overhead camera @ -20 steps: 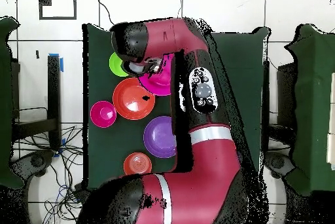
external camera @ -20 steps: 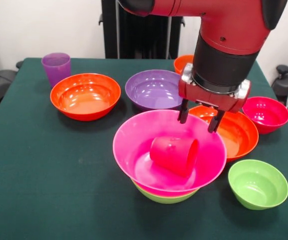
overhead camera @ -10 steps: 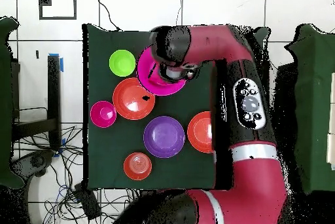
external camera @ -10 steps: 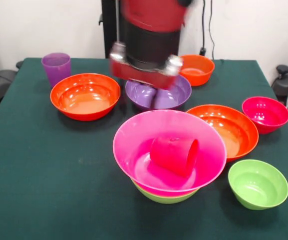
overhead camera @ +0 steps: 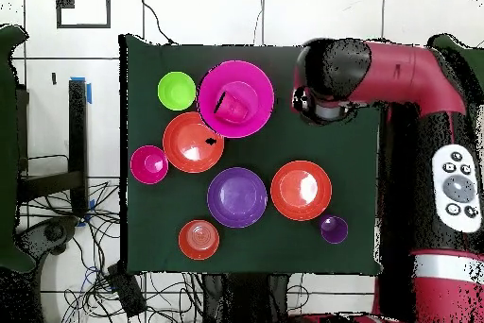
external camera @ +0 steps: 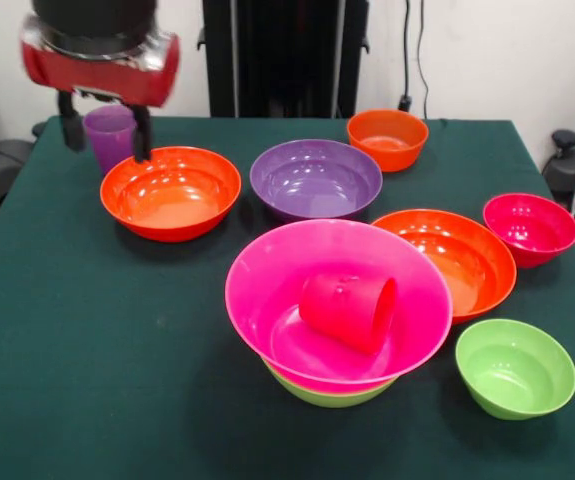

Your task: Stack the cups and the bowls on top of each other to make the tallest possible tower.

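Note:
The tower is a wide hot pink bowl [external camera: 267,270] nested on a lime green bowl [external camera: 327,396]. A red-pink cup [external camera: 349,310] lies on its side inside the pink bowl. It also shows in the overhead view [overhead camera: 230,107]. My gripper [external camera: 107,152] is open and empty, raised at the table's left side. Its fingers [external camera: 140,135] frame the upright purple cup [external camera: 112,122] in the front view. The overhead view shows my wrist [overhead camera: 326,88] well apart from that cup [overhead camera: 333,229].
Loose bowls stand around: an orange one [external camera: 170,190] next to the purple cup, a purple one [external camera: 315,178], a small orange one [external camera: 387,137], an orange one [external camera: 462,262], a red-pink one [external camera: 530,227] and a small lime green one [external camera: 515,367].
My gripper has swung from above the hot pink bowl to the table's left side in the front view, still open and empty. The bowls and cups have not moved.

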Tool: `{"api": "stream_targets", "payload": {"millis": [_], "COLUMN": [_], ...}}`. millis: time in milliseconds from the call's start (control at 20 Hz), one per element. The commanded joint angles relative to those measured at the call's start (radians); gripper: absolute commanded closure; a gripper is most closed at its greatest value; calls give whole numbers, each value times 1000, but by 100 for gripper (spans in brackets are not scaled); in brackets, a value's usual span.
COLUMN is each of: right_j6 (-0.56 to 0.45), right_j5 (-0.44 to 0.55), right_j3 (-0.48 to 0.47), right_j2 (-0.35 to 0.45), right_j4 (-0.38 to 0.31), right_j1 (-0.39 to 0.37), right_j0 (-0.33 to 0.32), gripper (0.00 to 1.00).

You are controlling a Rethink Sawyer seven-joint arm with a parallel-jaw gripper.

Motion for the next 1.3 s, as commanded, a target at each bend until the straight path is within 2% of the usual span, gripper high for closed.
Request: {"api": "stream_targets", "payload": {"millis": [50, 250, 400, 800, 1150, 1300], "right_j6": [-186, -163, -130, -156, -149, -181], "right_j5": [0, -71, -89, -167, -277, -282], "right_j3": [209, 293, 333, 453, 459, 446], "right_j2": [-2, -8, -13, 40, 44, 43], "right_j4": [-30, -50, -52, -28, -81, -97], "right_j1": [-76, -99, -114, -130, -58, -44], "right_j0": [4, -5, -4, -22, -33, -46], "gripper": [0, 0, 0, 0, 0, 0]}}
